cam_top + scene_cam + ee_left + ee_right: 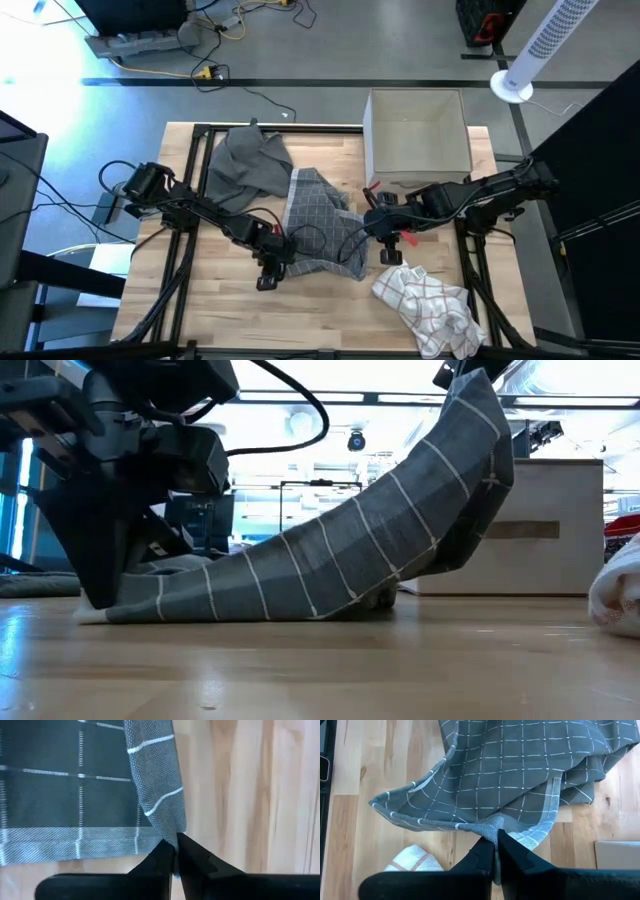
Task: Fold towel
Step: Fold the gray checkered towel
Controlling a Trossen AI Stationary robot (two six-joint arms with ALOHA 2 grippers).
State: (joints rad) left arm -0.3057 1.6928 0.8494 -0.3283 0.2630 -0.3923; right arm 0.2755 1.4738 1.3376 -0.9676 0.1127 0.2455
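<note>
A dark grey towel with a white check (320, 225) lies mid-table, between my two grippers. My left gripper (272, 262) is down at table height at the towel's near left corner and is shut on it. My right gripper (368, 222) is shut on the towel's right edge and holds that side high (470, 390). From there the towel (330, 560) slopes down to the table, and its left part rests flat on the wood. My left gripper pinches the towel's corner (169, 831) between its two fingers, where a folded strip of cloth runs into the fingertips. The corner sits low, at the table top (110, 605). My right gripper pinches the towel's banded hem edge (496, 826) between its two fingers. That edge is lifted clear, and the cloth hangs below it in loose folds down to the table.
A plain grey cloth (248, 160) lies bunched at the far left. A white checked towel (425, 305) is crumpled at the near right. An open cardboard box (418, 140) stands at the far right. Bare wood (220, 300) shows near the front edge.
</note>
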